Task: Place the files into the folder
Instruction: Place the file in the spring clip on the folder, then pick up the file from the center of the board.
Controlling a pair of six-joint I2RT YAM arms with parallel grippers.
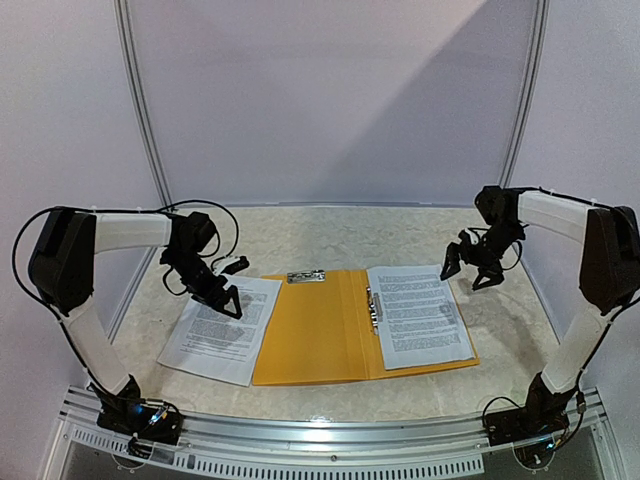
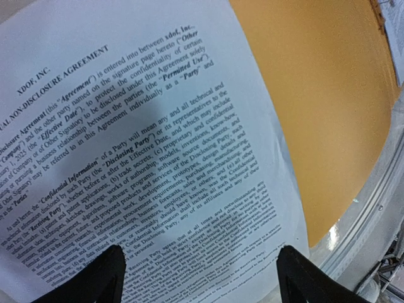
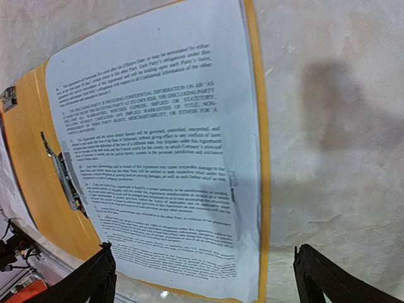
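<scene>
Lying open flat on the marbled worktop (image 1: 330, 232), the folder (image 1: 310, 345) shows its orange-yellow inside, both halves spread. One printed sheet (image 1: 418, 314) sits on the right half, left edge just beside the metal clip (image 1: 374, 303) at the spine; the right wrist view shows the folder's orange border running along the sheet's right side. Left half of the folder is bare. A separate metal clip bar (image 1: 307, 276) lies at the folder's far edge, on the left half.

The second sheet (image 1: 222, 330) is outside the folder, on the worktop to its left, tilted, right edge overlapping the folder's left half. The heading reads as a non-disclosure agreement in the left wrist view.

Left hand (image 1: 226, 297): above the far part of that loose sheet, pointing down, jaws spread wide, gripping nothing. Cannot tell whether the tips touch the paper.

Right hand (image 1: 471, 268): raised over the far right corner of the folder, angled down toward the filed sheet, jaws fully apart, empty.

White curved backdrop panels (image 1: 330, 100) behind, aluminium rail (image 1: 330, 430) along the near edge with both arm bases.
</scene>
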